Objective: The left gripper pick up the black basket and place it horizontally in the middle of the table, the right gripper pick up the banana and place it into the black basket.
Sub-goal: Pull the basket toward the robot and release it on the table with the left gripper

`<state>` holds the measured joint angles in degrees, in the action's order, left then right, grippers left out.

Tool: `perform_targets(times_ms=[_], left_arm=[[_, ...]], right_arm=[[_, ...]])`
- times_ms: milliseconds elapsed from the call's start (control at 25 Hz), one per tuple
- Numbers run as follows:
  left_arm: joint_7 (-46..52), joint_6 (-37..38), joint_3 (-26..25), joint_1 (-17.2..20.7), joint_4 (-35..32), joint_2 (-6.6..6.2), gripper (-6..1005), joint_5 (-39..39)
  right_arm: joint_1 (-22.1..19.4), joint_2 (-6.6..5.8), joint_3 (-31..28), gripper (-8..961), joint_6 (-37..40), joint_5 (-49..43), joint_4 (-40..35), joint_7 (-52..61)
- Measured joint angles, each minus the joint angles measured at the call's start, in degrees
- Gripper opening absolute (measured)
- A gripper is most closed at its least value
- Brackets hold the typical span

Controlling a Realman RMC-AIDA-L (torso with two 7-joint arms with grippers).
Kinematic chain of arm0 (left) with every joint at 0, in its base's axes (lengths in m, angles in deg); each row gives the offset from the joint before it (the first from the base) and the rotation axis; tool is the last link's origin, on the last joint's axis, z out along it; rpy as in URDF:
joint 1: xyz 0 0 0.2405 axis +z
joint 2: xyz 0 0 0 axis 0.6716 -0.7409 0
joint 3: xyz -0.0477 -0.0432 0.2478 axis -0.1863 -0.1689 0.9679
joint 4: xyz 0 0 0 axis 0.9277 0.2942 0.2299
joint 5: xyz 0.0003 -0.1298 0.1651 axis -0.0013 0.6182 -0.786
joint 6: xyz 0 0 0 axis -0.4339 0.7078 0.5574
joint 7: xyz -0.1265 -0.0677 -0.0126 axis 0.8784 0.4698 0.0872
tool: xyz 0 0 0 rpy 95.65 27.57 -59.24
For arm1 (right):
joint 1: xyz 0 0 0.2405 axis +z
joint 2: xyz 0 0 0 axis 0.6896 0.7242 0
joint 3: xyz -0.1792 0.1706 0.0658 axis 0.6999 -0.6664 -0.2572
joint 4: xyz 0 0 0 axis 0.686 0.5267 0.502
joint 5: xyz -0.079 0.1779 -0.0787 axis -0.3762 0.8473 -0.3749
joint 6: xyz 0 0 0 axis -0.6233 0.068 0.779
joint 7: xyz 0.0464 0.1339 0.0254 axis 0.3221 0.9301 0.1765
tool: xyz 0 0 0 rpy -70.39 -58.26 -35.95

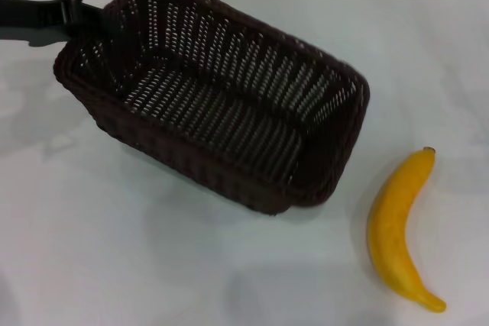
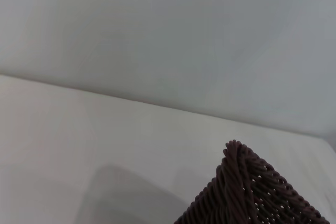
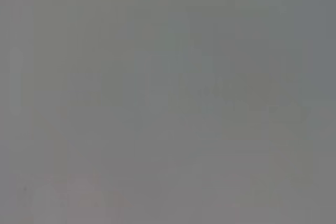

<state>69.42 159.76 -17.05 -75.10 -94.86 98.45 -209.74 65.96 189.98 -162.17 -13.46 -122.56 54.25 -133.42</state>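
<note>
The black basket (image 1: 221,97) lies diagonally across the middle of the white table (image 1: 114,250), open side up, its far-left end tilted up a little. My left gripper (image 1: 98,20) comes in from the far left and grips the basket's braided rim at that corner. A corner of the basket's rim (image 2: 247,192) shows in the left wrist view. The yellow banana (image 1: 397,227) lies on the table to the right of the basket, apart from it, brown stem tip toward the far side. My right gripper is out of view; the right wrist view shows only plain grey.
A pale wall (image 2: 168,35) runs along the table's far edge. White tabletop lies in front of the basket and around the banana.
</note>
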Motion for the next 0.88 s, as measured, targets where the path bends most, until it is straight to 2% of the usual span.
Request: perform_targets(times_ms=[320,680,800,880], left_arm=[[8.8,-0.3,-0.2,-0.1,-0.1,0.15,273,-5.6],[11.2,-1.6,0.5,0.5,1.4,2.39,293,-8.5],[10.9,-1.0,1.2,0.6,1.4,2.34,300,-8.5],[10.3,0.8,2.9,0.3,1.4,1.33,305,-8.1]], right_arm=[[-0.2,-0.01,0.0,868,0.0,0.0,0.3,0.0],[-1.5,-0.03,0.0,869,-0.7,0.0,0.4,-0.1],[-1.6,-0.02,0.0,869,-0.8,0.0,0.4,-0.1],[-1.7,-0.01,0.0,869,-1.0,0.0,0.4,0.0]])
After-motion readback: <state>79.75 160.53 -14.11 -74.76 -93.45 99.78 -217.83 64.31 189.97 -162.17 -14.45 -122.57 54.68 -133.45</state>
